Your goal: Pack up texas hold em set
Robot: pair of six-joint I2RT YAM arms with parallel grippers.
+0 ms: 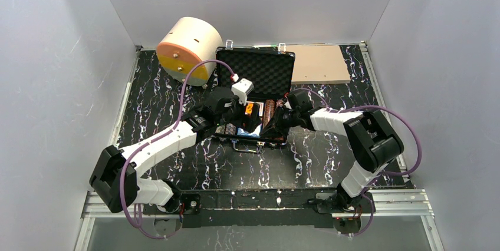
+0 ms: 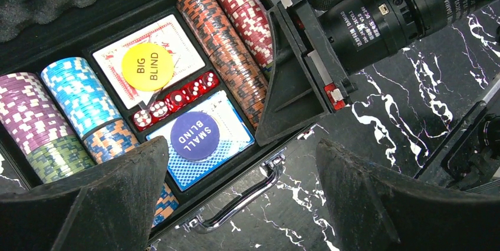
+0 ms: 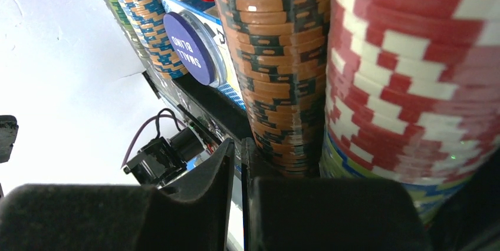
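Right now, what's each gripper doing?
Left gripper: open, holding nothing.
Right gripper: shut, apparently empty.

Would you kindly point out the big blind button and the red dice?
big blind button (image 2: pixel 147 66), left wrist view, centre of its face.
red dice (image 2: pixel 177 99), left wrist view, middle die's top.

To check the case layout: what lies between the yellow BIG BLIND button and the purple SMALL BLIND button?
A row of red dice lies between them, as the left wrist view shows.
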